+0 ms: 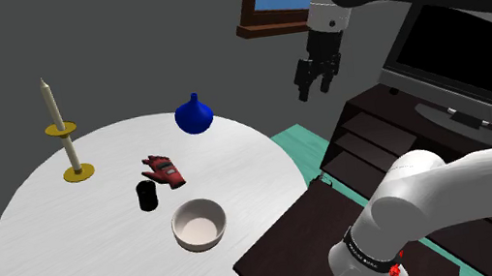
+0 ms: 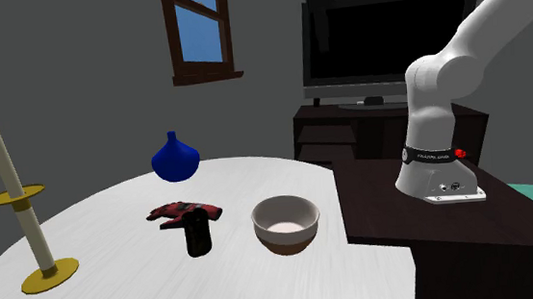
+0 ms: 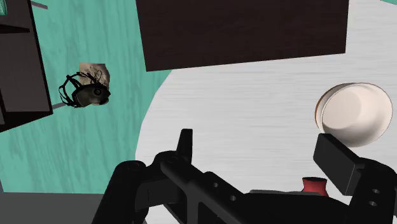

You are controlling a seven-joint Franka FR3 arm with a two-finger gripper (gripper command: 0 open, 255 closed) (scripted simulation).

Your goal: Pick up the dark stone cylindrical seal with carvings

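**A:** Where is the pincer?

**B:** The black pincer (image 1: 316, 89) hangs high in the air, its two fingers spread apart with nothing between them.

**A:** And the seal?

**B:** The dark cylindrical seal (image 1: 147, 196) stands upright on the round white tabletop (image 1: 75, 262), far below the pincer and well apart from it. A red glove (image 1: 163, 169) lies just beside the seal, on the side nearer the pincer. A white bowl (image 1: 199, 224) sits near.

Shoulder view looks down on the table (image 1: 73, 245) from high; second exterior view sits low, near its edge.
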